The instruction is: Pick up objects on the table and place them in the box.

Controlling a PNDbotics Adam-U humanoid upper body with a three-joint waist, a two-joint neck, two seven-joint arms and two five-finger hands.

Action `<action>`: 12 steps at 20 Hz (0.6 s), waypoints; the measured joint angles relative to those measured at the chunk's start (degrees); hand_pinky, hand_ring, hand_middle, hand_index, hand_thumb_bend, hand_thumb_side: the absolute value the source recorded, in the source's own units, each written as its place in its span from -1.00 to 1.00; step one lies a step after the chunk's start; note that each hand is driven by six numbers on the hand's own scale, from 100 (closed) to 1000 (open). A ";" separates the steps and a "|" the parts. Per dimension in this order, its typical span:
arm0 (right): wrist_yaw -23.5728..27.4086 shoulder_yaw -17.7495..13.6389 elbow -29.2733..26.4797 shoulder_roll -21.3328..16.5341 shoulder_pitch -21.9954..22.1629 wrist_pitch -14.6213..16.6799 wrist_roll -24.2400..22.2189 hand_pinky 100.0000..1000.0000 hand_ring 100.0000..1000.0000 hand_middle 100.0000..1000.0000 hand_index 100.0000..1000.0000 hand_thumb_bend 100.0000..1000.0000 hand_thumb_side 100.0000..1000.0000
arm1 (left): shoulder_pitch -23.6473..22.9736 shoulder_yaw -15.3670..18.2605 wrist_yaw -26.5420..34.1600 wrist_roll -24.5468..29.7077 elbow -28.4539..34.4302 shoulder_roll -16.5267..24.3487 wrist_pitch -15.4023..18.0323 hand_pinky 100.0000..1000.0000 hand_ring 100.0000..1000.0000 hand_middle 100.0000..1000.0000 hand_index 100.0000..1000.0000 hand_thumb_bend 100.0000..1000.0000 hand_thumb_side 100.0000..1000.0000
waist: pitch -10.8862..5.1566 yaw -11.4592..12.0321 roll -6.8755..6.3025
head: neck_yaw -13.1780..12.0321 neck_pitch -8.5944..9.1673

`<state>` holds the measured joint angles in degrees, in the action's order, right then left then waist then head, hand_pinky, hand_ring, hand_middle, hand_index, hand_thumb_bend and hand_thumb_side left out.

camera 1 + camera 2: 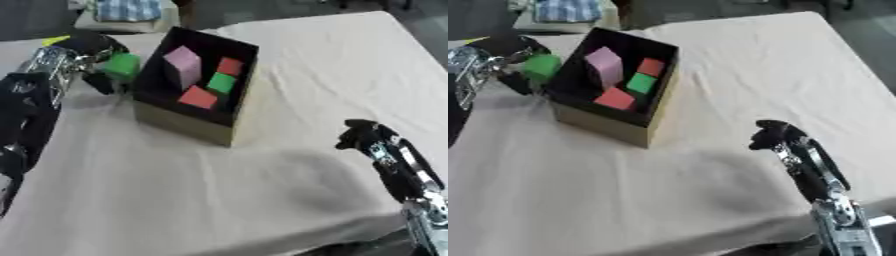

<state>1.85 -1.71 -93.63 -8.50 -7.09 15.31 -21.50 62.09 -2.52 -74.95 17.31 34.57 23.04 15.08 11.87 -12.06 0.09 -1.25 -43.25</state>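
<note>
1. A bench covered with a creased cream cloth fills most of both views
2. An open cardboard box with a dark inside stands on the bench toward the far left, one corner turned toward the robot
3. Inside the box lie four blocks: a pink block standing tall at the back left, a small red block at the back right, a green block in the box just in front of that, and a larger red block nearest the front
4. The left hand comes in from the left edge and is held just beside the box's left wall, above the bench
5. Its fingers are curled round a green cube, which is lifted off the cloth and sits just outside the box rim, close to the wall but not over the opening
6. The right hand rises from the lower right corner, well apart from the box, with nothing in it; its dark fingers look bunched and bent forward
7. At the far edge, beyond the bench, a blue checked cloth lies on a pale surface
</note>
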 measured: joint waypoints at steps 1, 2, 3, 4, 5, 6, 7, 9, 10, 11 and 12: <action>0.00 0.00 0.00 0.00 0.00 0.00 0.00 0.30 0.13 0.09 0.54 -1.00 0.33 | -0.01 0.00 0.33 0.03 0.26 0.00 -0.03 0.43 -0.03 -0.02 0.48 -0.61 -0.91 | 0.00 0.05 0.00 | 0.00 0.00; 0.00 0.00 0.00 0.00 0.00 0.00 0.00 0.30 0.13 0.09 0.54 -1.00 0.33 | -0.04 -0.01 0.77 0.00 0.80 0.00 -0.06 0.42 -0.04 -0.04 0.47 -0.63 -0.94 | 0.00 0.16 0.00 | 0.02 0.00; 0.00 -0.01 0.00 0.00 0.00 0.00 0.00 0.30 0.13 0.09 0.54 -1.00 0.33 | -0.04 -0.04 1.35 -0.07 1.76 0.04 -0.03 0.42 -0.05 -0.05 0.46 -0.66 -0.94 | 0.00 0.35 0.00 | 0.05 0.00; 0.00 -0.01 0.00 0.00 0.00 0.00 0.00 0.30 0.13 0.09 0.54 -1.00 0.33 | -0.04 -0.08 2.03 -0.14 3.12 0.17 0.03 0.42 -0.05 -0.06 0.46 -0.69 -0.94 | 0.00 0.49 0.00 | 0.09 0.00; 0.00 -0.02 0.00 0.00 0.00 0.00 0.00 0.30 0.13 0.09 0.54 -1.00 0.33 | -0.04 -0.24 2.90 -0.20 4.64 0.36 0.13 0.42 -0.06 -0.07 0.45 -0.74 -0.94 | 0.00 0.58 0.00 | 0.13 0.00; 0.00 -0.03 0.00 0.00 0.00 0.00 0.00 0.30 0.13 0.09 0.54 -1.00 0.33 | -0.04 -0.46 4.10 -0.25 6.57 0.65 0.28 0.42 -0.06 -0.08 0.45 -0.77 -0.95 | 0.00 0.72 0.00 | 0.17 0.00; 0.00 -0.03 0.00 0.00 0.00 0.00 0.00 0.30 0.13 0.09 0.54 -1.00 0.33 | -0.04 -0.74 5.48 -0.31 8.62 1.06 0.47 0.42 -0.07 -0.09 0.45 -0.81 -0.95 | 0.00 0.86 0.00 | 0.25 0.00; 0.00 -0.04 0.00 0.00 0.00 0.00 0.00 0.30 0.13 0.09 0.54 -1.00 0.33 | -0.04 -1.51 8.88 -0.36 13.14 1.83 0.91 0.43 -0.07 -0.10 0.45 -0.88 -0.95 | 0.00 1.11 -0.02 | 0.36 0.00; 0.00 -0.05 0.00 0.00 -0.01 0.00 0.00 0.31 0.13 0.09 0.54 -1.00 0.33 | -0.04 -2.09 10.88 -0.26 15.34 2.13 1.22 0.43 -0.07 -0.10 0.45 -0.90 -0.94 | 0.00 1.16 -0.05 | 0.38 0.00; 0.00 -0.05 0.00 0.00 -0.01 0.00 0.00 0.31 0.13 0.09 0.54 -1.00 0.33 | -0.04 -2.81 13.05 0.02 17.45 2.28 1.63 0.44 -0.06 -0.10 0.45 -0.92 -0.94 | 0.00 1.17 -0.11 | 0.39 0.00; 0.00 -0.05 0.00 0.00 -0.01 0.00 0.00 0.31 0.13 0.09 0.54 -1.00 0.32 | -0.04 -3.74 15.34 0.55 19.28 2.34 2.17 0.44 -0.06 -0.09 0.46 -0.92 -0.94 | 0.00 1.20 -0.16 | 0.39 0.00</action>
<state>1.85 -1.76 -93.63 -8.50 -7.10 15.31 -21.50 62.05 -6.26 -59.61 17.85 53.86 25.38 17.24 11.87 -10.86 -0.07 -0.86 -43.25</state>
